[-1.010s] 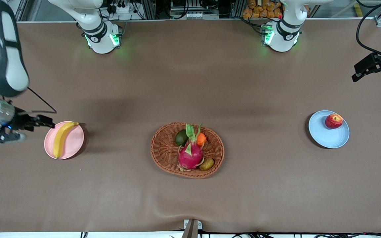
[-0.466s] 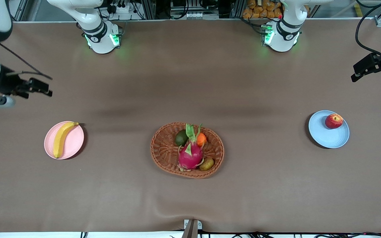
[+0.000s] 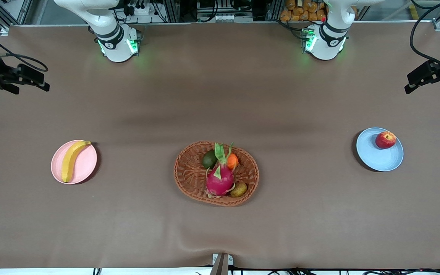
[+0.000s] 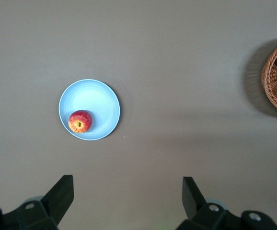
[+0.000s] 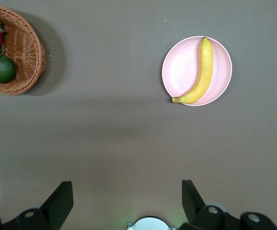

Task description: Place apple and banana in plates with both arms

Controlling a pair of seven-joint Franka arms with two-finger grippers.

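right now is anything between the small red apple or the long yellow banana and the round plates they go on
Nothing visible. The small red apple already lies on the pale blue round plate, and the long yellow banana on the pale pink round plate. The left gripper and the right gripper are both open and empty.

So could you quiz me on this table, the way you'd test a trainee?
1. True or false: the banana lies on the pale pink plate.
2. What sits on the pale blue plate? A) kiwi B) apple C) nothing
3. Fill in: the left pincer and the right pincer both hang ____, holding nothing.

Key: 1 true; 2 B; 3 open.
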